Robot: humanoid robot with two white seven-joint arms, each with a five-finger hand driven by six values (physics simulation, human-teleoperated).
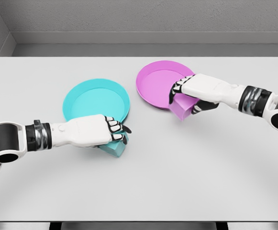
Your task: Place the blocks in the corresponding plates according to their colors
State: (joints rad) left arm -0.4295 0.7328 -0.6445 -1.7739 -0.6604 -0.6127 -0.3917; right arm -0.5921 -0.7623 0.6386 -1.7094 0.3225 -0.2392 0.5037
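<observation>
Teal block (116, 148) under left hand (93, 131), pink block (181, 108) under right hand (196, 88)

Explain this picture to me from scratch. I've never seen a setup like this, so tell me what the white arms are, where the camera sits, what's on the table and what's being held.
This is a simulator's render, seen from a camera on a humanoid robot's head, looking down at a pale table. The two white arms are the robot's own, each ending in a five-finger hand. The left hand comes in from the left and is curled over a teal block, just in front of a teal plate. The right hand comes in from the right and grips a purple block at the near rim of a purple plate. Both plates look empty; each block sits by the plate of its colour, not yet inside.
</observation>
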